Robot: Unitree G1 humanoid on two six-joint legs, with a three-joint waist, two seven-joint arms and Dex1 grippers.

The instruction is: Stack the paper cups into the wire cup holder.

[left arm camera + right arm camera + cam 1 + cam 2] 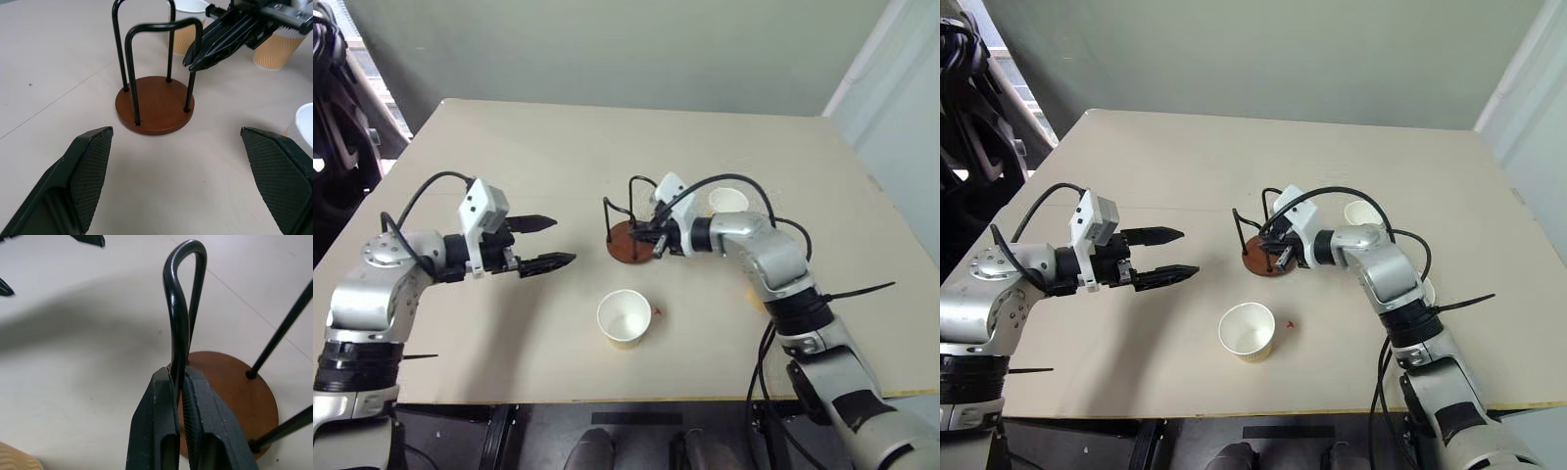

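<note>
The wire cup holder (631, 242) stands mid-table, a reddish-brown disc with black wire arches and no cup in it. My right gripper (178, 377) is shut on one of the holder's wire arches, reaching in from the right. My left gripper (563, 241) hovers open to the left of the holder, pointing at it with nothing between its fingers (88, 166). One paper cup (625, 318) stands upright in front of the holder. A second cup (727, 200) stands behind my right forearm. A third cup (279, 46) stands by the right arm, partly hidden.
A small red mark (658, 312) lies on the table (538, 147) right of the near cup. Black cables loop over both arms. Dark equipment (337, 108) stands off the table's left edge. The table's front edge (607, 399) runs close below the near cup.
</note>
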